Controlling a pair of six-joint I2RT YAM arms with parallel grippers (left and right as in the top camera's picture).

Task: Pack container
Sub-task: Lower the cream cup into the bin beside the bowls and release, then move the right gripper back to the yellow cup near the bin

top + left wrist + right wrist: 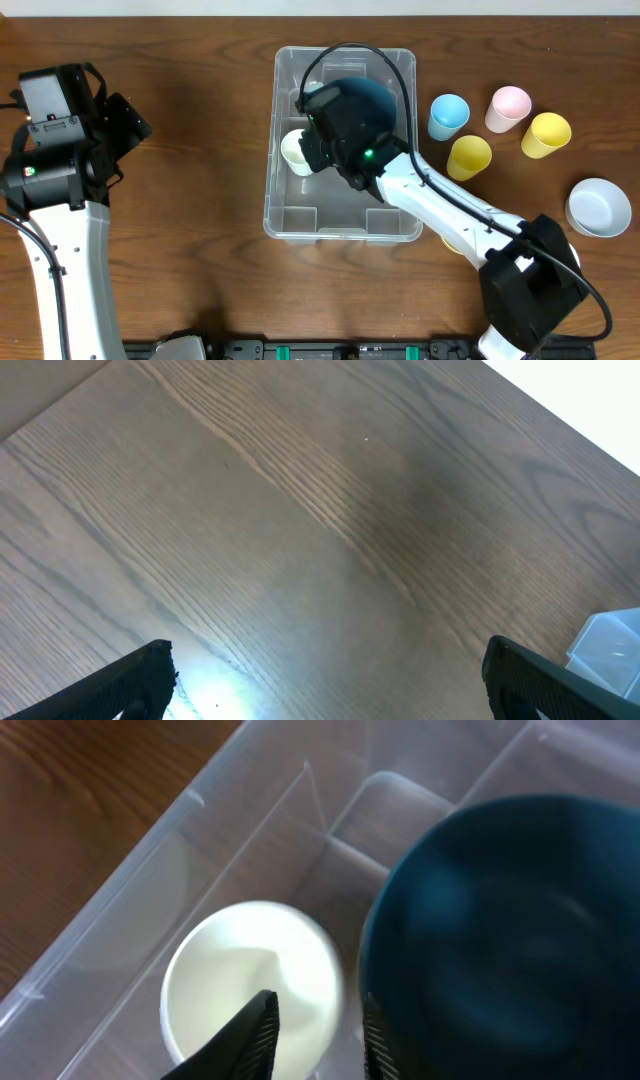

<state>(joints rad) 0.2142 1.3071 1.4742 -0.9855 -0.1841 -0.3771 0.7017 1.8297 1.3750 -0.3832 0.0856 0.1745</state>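
Placing white cup | container sits mid-tabletop, dark blue bowl inside, cup just beside it, likely to save room | right end effector straddles cup rim, cannot tell if pinched or let go | left end effector spread wide, parked clear of the packing

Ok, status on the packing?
Left gripper open, over bare table. Right gripper inside container, fingers astride white cup rim, grip unclear. Dark blue bowl tight beside cup.
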